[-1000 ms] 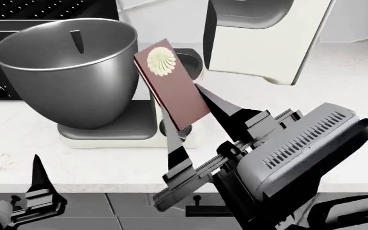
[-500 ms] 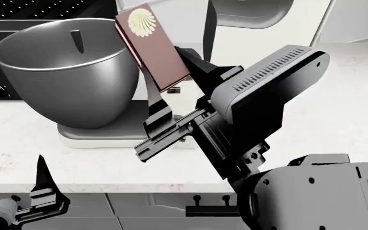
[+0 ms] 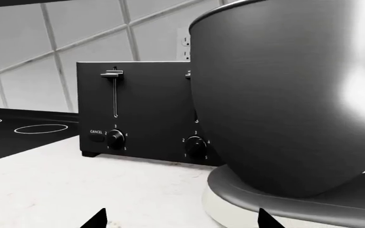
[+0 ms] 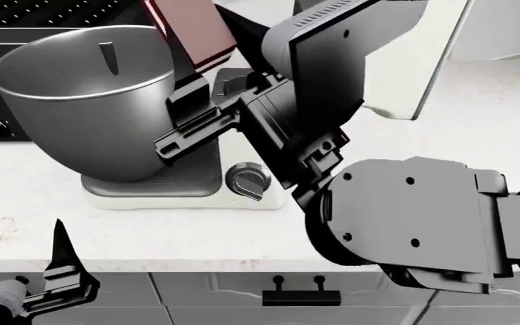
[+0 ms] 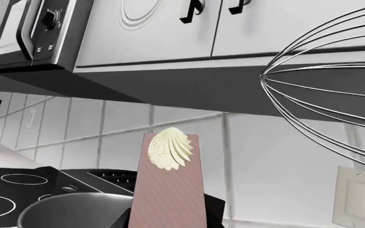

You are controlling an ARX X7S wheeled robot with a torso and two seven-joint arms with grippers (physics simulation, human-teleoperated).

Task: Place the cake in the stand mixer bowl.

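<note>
A: What's changed vs 0.5 s ago?

B: R arm has swung up and toward the bowl. Right gripper [image 4: 208, 57] was lower, cake fully in frame w/ its swirl showing; now the cake [image 4: 190, 28] is cut off by the head view's top edge, held just above the stand mixer bowl [image 4: 89, 95] rim on its right side. Dial knob [image 4: 246, 179], hidden behind the arm before, is now exposed. Left gripper [image 4: 57, 271] hasn't moved, low at the counter [image 4: 152, 230] edge.

A: Grip state?

B: R fingers pinched on the cake's lower end. L: tips spread apart, holding nothing.

A: Anything the wrist cams add?

B: R wrist shows what head cam crops: the cream swirl [image 5: 169, 148] on the cake's upper end, the wire whisk [image 5: 325, 99] hanging beside it, the bowl rim below, plus cabinets and a microwave [image 5: 40, 33]. L wrist sees the bowl's outer wall up close on its white base, and a black toaster [image 3: 141, 114] w/ two dials behind it, cooktop [image 3: 17, 133] beyond. The cake isn't in that view.
</note>
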